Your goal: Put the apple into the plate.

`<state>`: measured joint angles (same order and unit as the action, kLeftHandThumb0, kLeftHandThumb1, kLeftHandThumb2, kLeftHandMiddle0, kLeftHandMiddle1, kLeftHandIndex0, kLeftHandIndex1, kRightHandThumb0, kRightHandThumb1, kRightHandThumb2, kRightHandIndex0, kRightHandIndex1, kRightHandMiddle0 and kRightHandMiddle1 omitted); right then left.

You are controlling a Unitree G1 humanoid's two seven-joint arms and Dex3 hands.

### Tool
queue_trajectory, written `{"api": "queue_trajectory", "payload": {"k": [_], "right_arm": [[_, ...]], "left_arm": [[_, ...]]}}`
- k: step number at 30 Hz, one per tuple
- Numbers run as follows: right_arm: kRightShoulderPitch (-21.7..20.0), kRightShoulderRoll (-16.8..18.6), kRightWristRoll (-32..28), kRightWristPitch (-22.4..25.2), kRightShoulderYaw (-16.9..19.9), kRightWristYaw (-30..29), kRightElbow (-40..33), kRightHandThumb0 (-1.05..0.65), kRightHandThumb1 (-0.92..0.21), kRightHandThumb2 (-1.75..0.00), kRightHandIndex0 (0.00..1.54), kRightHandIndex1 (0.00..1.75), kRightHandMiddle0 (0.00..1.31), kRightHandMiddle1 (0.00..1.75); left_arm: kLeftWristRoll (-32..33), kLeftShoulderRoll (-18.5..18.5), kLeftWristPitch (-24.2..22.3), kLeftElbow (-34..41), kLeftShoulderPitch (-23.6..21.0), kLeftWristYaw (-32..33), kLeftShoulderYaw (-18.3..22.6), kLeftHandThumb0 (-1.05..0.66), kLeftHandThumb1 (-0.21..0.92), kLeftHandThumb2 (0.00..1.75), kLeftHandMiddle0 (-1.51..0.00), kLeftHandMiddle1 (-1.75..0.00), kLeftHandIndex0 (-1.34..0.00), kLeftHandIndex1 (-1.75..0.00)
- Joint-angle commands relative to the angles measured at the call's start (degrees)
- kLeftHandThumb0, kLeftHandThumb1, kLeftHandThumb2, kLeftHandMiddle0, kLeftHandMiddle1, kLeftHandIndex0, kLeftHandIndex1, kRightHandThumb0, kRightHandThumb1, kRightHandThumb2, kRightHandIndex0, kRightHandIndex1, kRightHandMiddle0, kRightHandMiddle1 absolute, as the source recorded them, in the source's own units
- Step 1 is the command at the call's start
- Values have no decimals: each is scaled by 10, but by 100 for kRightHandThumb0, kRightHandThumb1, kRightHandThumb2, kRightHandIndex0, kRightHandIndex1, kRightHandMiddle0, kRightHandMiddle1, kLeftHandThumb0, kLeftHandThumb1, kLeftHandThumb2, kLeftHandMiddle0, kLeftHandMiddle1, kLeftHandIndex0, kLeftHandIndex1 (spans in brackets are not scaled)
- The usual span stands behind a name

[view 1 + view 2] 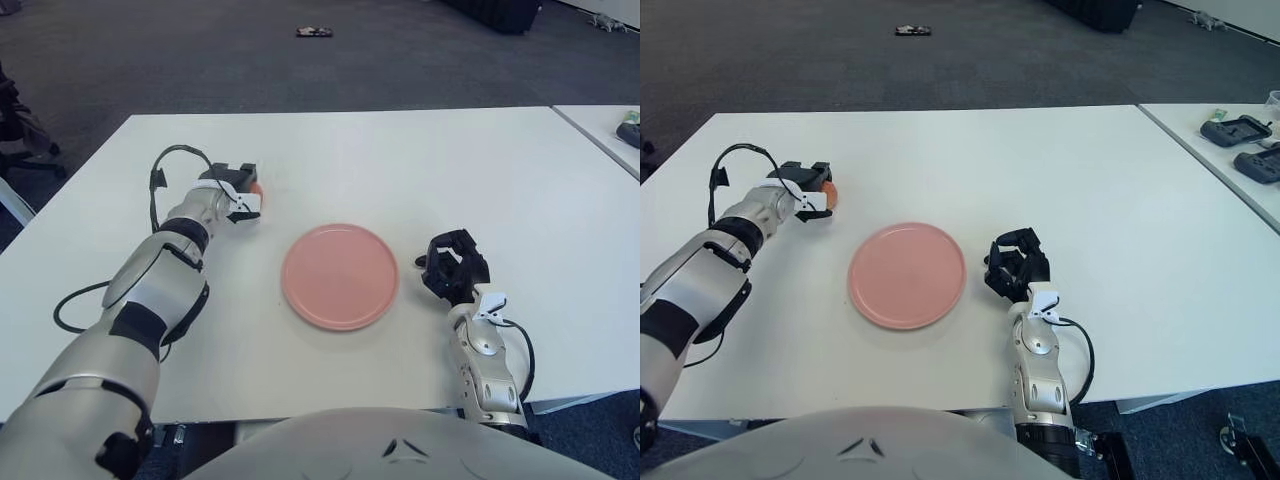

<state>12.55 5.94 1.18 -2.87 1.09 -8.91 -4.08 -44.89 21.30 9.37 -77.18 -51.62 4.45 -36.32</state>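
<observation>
Apple not in the plate yet; plate is bare, sitting mid-bench in front of me. My left hand is out at the far-left side of the plate, arm stretched forward across the bench, wrist turned so the fingers point right toward the apple. Fingers look wrapped on the apple: only a sliver of orange-red shows past them on the right side, in both views. I read that as a grip, but can't tell if the apple is lifted or resting on the bench surface; hand sits low and close to the top. So status: grasp looks made or nearly made, carry and drop are both left. Apple is near the plate's upper-left rim but clearly apart from it, with a gap of bare bench between. Next bit, as I judge it: lift, swing right and back toward me over the plate, let go low so it doesn't roll off the shallow rim. My right hand is parked just right of the plate, fingers curled, holding nothing, forearm lying on the bench near the front edge.
</observation>
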Motion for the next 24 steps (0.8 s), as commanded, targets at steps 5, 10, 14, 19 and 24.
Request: {"api": "queue_trajectory", "payload": {"k": [5, 10, 14, 19, 24], "right_arm": [[-2, -1, -2, -8, 4, 1, -6, -41, -55, -104, 64, 140, 43, 175], [-3, -1, -3, -6, 6, 1, -6, -41, -54, -104, 64, 140, 43, 175], [-3, -1, -5, -7, 7, 2, -5, -41, -54, -105, 64, 139, 43, 175], [-3, -1, -8, -9, 8, 5, -5, -41, -54, -105, 65, 140, 44, 175], [-3, -2, -7, -6, 9, 7, -6, -41, -53, -105, 65, 139, 44, 175]], "left_arm": [[-16, -2, 3, -12, 21, 19, -13, -70, 36, 113, -12, -172, 0, -174], [-14, -3, 4, -13, 25, 22, -12, -67, 33, 116, -16, -174, -1, -175], [-14, -3, 4, -14, 28, 26, -12, -63, 30, 118, -19, -175, -5, -175], [-14, -3, 2, -14, 30, 30, -13, -56, 24, 122, -24, -175, -11, -175], [-12, -5, -4, -14, 32, 34, -10, -47, 20, 127, -31, -175, -14, -175]]}}
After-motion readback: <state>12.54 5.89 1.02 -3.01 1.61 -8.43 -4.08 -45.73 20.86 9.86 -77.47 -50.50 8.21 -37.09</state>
